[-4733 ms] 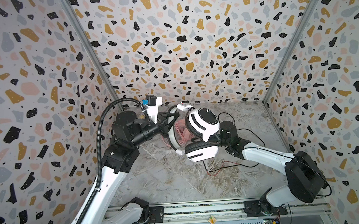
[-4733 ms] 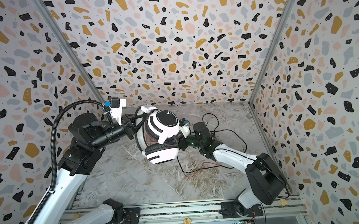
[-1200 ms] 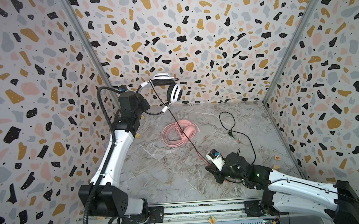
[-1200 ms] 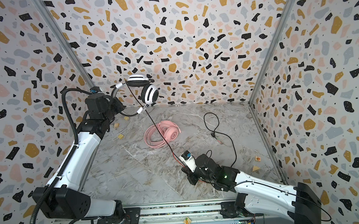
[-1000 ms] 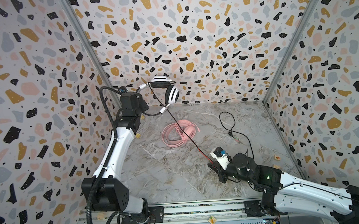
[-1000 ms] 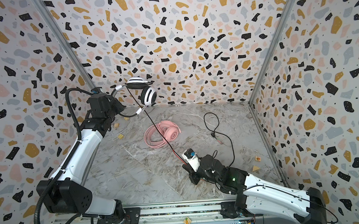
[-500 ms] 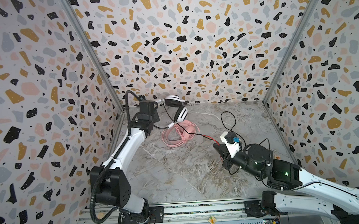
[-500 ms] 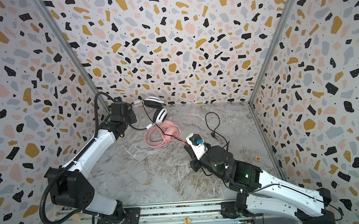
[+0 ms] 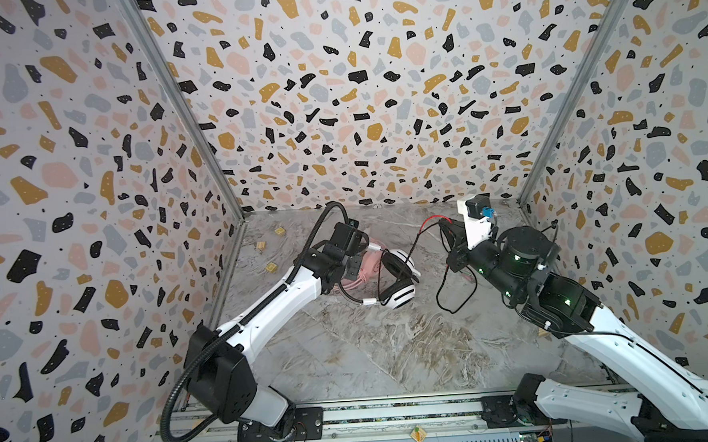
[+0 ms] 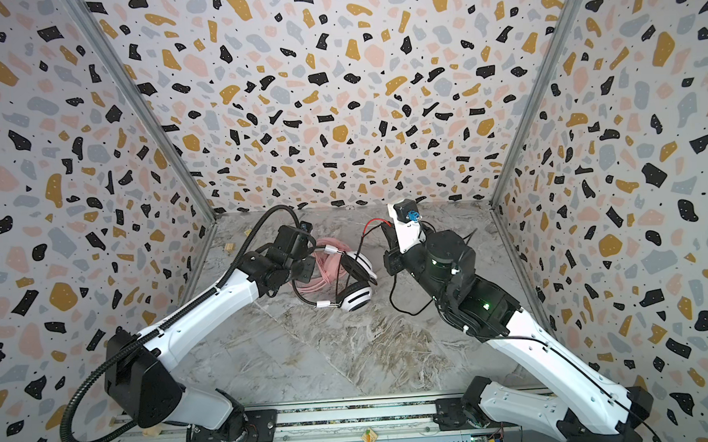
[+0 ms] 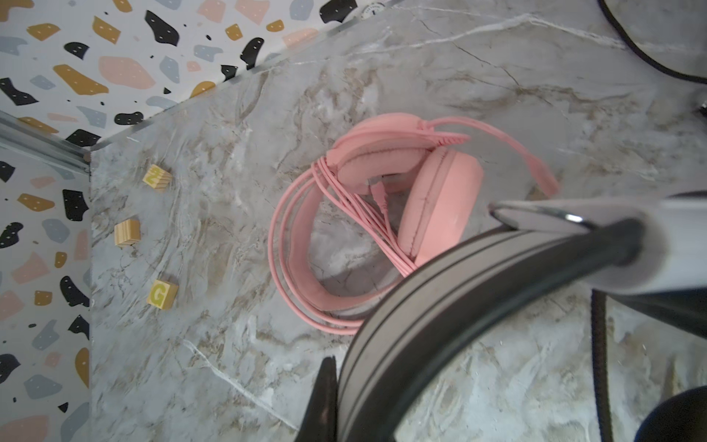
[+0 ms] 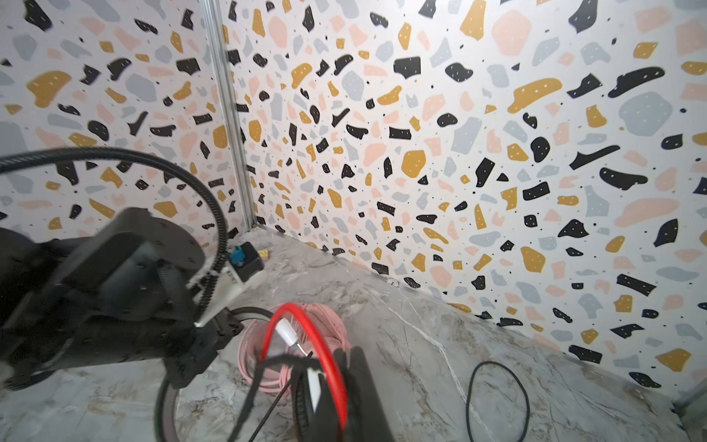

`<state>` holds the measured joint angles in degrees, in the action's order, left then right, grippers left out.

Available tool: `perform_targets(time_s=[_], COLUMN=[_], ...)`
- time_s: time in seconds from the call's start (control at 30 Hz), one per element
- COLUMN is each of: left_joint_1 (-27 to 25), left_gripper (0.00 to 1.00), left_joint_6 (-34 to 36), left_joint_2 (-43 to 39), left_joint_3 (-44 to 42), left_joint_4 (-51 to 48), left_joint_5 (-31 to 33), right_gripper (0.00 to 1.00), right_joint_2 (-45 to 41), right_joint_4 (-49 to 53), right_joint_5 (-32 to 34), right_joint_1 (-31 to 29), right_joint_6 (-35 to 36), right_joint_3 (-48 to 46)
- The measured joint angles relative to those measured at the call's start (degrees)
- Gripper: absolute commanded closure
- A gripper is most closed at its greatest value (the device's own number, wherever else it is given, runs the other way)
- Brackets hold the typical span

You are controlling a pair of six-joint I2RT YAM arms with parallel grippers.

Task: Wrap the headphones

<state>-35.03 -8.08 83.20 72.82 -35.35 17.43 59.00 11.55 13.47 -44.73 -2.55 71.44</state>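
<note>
The pink headset (image 11: 440,206) lies on the surface (image 9: 372,354), its cord already coiled round it. The white headset (image 9: 402,292) is held by its band in the closed left gripper (image 10: 310,268), just beside the pink one. Its black cable (image 9: 438,296), pinched in the closed right gripper (image 12: 336,386), hangs loose and is yet to be wound. "G" and "Z" can be read on two wooden blocks (image 11: 162,294).

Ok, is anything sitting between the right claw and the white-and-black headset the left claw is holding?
Nothing visible. Between the right claw and the white-and-black headset only its own cable spans. The pink headset lies on its far side, by the left claw.
</note>
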Motion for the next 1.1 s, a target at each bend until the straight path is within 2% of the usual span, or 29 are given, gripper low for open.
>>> perform_targets(time_s=[0.2, 0.4, 0.57, 0.73, 0.93, 1.0, 1.1], left_joint_1=[-3.04, -3.32, -3.23, -3.23, -3.17, -3.17, -3.19], left_gripper=[1.0, 1.0, 1.0, 1.0, 1.0, 1.0, 1.0], left_joint_6=[1.79, 1.88, 0.46, -1.44, -3.89, -4.46, -4.31], left_joint_2=[-6.8, -11.06, -14.88, -18.05, -18.64, -18.51, -17.14], left_joint_3=[-2.4, -4.24, -4.07, -1.86, 3.8, 5.86, 12.09], left_joint_4=[-3.72, -5.35, -5.57, -5.18, -4.85, -4.92, -7.1], left_joint_5=[-11.5, -20.2, -25.49, -28.0, -28.11, -29.09, -30.01], right_gripper=[1.0, 1.0, 1.0, 1.0, 0.87, 0.76, 0.64], right_joint_2=[5.99, 10.67, 14.64, 16.31, 16.74, 17.38, 21.11], right_joint_4=[1.18, 0.72, -1.53, -4.17, -15.19, -19.3, -25.29], right_joint_5=[-8.39, -14.58, -19.87, -26.08, -39.82, -43.3, -47.87], right_joint_1=[10.14, 16.68, 19.54, 19.61, 19.02, 18.53, 18.03], right_joint_6=[-0.37, -1.33, -2.67, -4.74, -8.09, -9.25, -10.47], right_joint_3=[0.35, -1.66, -7.87, -16.04, -23.63, -25.7, -26.97])
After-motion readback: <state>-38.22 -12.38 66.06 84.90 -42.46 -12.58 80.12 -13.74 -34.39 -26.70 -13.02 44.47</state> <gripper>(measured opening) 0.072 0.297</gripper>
